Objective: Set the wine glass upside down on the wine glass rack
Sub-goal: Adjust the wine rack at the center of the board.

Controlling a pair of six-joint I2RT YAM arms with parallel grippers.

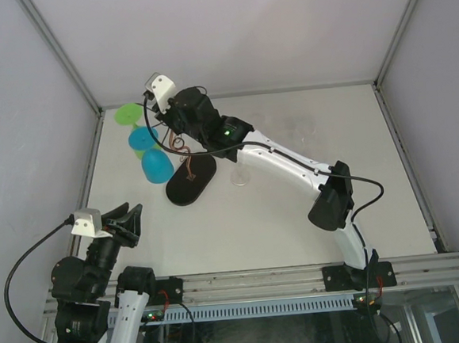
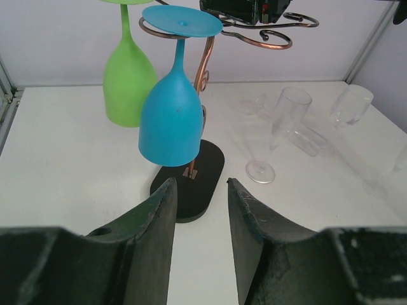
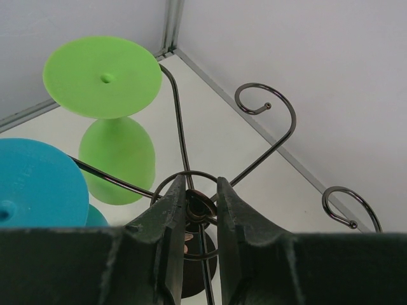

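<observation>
The right claw [image 3: 199, 190] is pressed together on the hub at the top of the wine glass rack [image 2: 206, 162], where the dark wire arms meet the coppery stem. To me that looks like a steadying hold. The left claw [image 2: 200, 189] is held high near the front of the surface [image 2: 63, 165], spread open with nothing between its fingers, pointing at the rack's black oval base.

A green glass [image 3: 102, 76] and a blue glass [image 2: 170, 121] hang upside down from scroll arms on the same side of the rack, caught by their flat feet. That loading probably makes the thin stand keen to tip, so a hold on it makes sense.

The clear wine glass [image 2: 283, 117] that seems next in line stands upright on the surface, just to the right of the rack's base. It is a narrow, see-through bowl on a slim stem with a small round foot. Other clear glasses [image 2: 350, 105] lie on their sides beyond it.

I'd guess it is light, smooth, slippery and easy to crack or knock over. The stem just under the bowl looks like the place to pinch it, which leaves the foot free to slide into an empty curl.
</observation>
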